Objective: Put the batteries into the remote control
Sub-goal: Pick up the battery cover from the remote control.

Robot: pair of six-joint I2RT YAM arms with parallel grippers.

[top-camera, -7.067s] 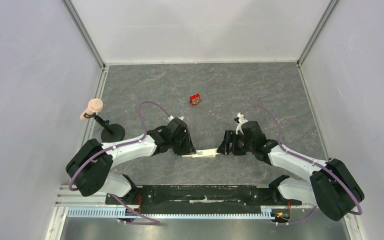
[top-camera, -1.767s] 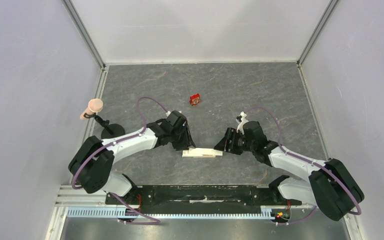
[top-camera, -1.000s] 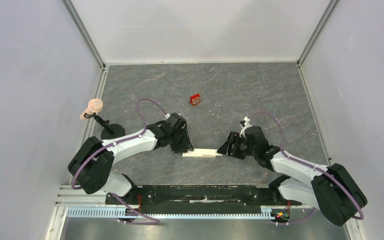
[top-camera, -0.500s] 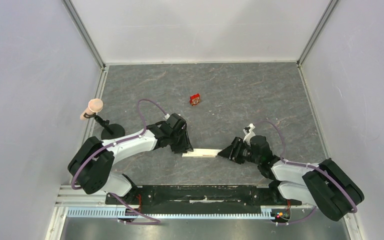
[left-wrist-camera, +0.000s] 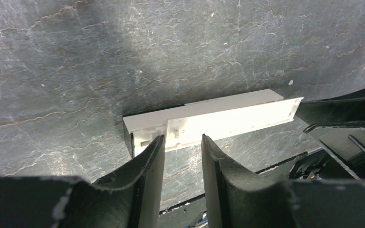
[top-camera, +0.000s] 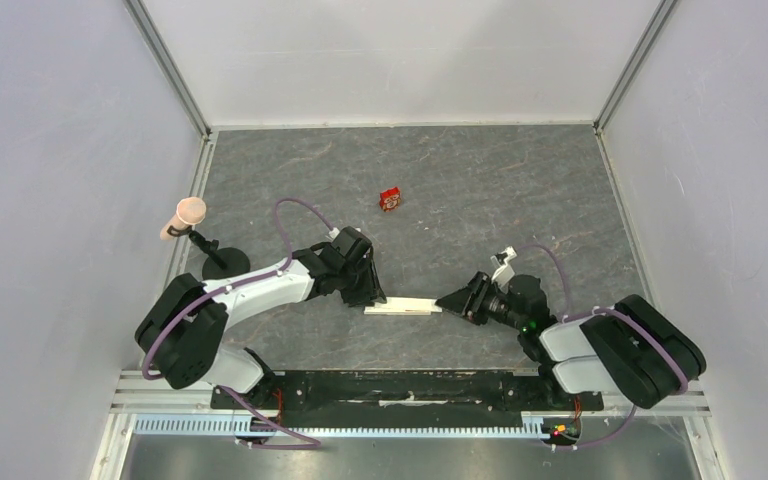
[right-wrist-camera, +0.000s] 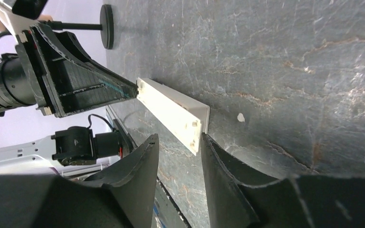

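The remote control [top-camera: 403,306] is a slim white bar lying flat near the front middle of the table. My left gripper [top-camera: 372,297] is at its left end. In the left wrist view the fingertips [left-wrist-camera: 158,142] stand apart, right at the near edge of the remote control [left-wrist-camera: 218,118], with bare table between them. My right gripper [top-camera: 447,300] is at the bar's right end. In the right wrist view the end of the remote control [right-wrist-camera: 190,126] lies between the open tips of the right gripper [right-wrist-camera: 179,138], close to the right finger. The batteries are out of view.
A small red box [top-camera: 390,199] sits farther back on the grey stone-patterned table [top-camera: 520,190]. A black stand [top-camera: 225,265] with a peach-coloured top [top-camera: 188,212] is at the left edge. White walls close in the back and both sides.
The right arm has tilted its gripper, and its jaws have narrowed around the bar's right end. The left arm and the bar have stayed put.
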